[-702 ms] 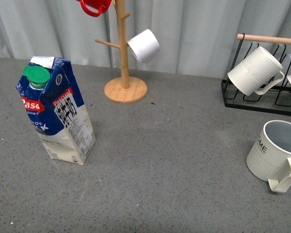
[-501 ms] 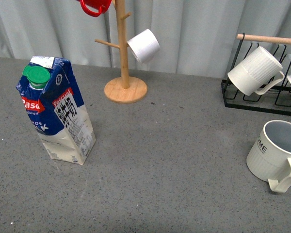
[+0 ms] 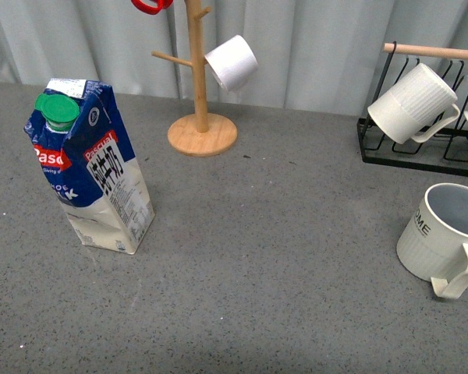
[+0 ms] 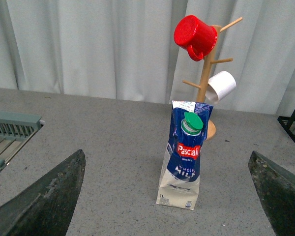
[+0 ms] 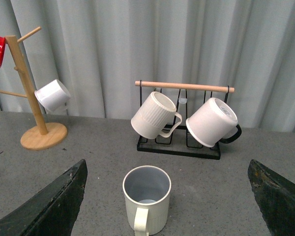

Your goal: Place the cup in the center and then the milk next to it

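Observation:
The cup (image 3: pixel 444 234), an off-white ribbed mug with "HOME" lettering, stands upright at the table's right edge, handle toward the front. My right gripper (image 5: pixel 167 161) is open, its fingers wide on either side of the cup (image 5: pixel 146 196) and well short of it. At the left stands the milk (image 3: pixel 90 175), a blue-and-white Pascual carton with a green cap. My left gripper (image 4: pixel 167 152) is open and faces the milk (image 4: pixel 183 162) from a distance. Neither gripper shows in the front view.
A wooden mug tree (image 3: pixel 200 117) at the back holds a red cup (image 3: pixel 150 5) and a small white cup (image 3: pixel 232 62). A black rack (image 3: pixel 421 160) at the back right carries a white ribbed mug (image 3: pixel 412 101). A grey grille (image 4: pixel 10 125) lies far left.
Everything in the front view sits slightly higher in the picture than before, as the view itself has shifted. The cup and milk keep their places on the table.

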`<action>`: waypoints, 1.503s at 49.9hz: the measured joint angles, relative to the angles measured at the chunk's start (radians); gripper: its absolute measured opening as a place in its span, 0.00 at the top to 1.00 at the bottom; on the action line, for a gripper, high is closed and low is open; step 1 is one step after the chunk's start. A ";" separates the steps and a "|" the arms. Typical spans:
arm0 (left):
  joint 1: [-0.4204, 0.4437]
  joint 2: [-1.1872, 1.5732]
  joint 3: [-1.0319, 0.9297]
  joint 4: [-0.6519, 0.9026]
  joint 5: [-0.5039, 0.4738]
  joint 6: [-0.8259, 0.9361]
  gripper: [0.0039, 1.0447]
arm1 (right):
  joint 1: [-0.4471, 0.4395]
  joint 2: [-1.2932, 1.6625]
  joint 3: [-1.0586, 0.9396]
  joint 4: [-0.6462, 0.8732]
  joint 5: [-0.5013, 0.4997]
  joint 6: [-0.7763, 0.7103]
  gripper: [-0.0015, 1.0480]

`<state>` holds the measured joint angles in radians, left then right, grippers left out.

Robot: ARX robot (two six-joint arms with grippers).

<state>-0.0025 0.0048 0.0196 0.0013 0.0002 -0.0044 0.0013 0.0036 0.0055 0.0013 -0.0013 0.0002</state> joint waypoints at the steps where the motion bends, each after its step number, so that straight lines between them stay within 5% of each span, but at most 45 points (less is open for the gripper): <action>1: 0.000 0.000 0.000 0.000 0.000 0.000 0.06 | 0.000 0.000 0.000 0.000 0.000 0.000 0.09; 75: 0.000 0.000 0.000 0.000 0.000 0.000 0.06 | 0.000 0.000 0.000 0.000 0.000 0.000 0.09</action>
<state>-0.0025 0.0048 0.0196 0.0013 0.0002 -0.0044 0.0013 0.0036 0.0055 0.0013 -0.0013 0.0002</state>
